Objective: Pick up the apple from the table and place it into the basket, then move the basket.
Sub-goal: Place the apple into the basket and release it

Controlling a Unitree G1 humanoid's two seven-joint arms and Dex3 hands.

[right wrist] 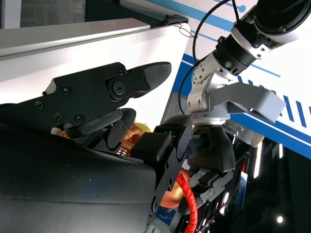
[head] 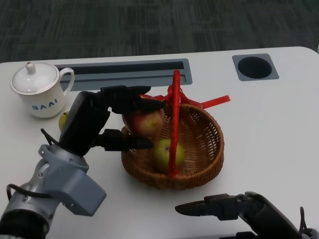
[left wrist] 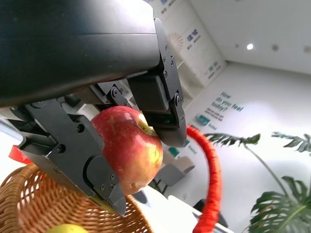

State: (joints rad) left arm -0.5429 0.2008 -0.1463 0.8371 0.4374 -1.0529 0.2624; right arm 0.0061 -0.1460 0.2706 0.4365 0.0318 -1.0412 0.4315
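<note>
Your left hand holds the apple (firm, smooth, probably slippery) over the basket; keep fingers on opposite sides. Right hand holds nothing.

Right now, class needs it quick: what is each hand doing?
Left hand: holding the red apple over the wicker basket.
Right hand: open, holding nothing.
</note>
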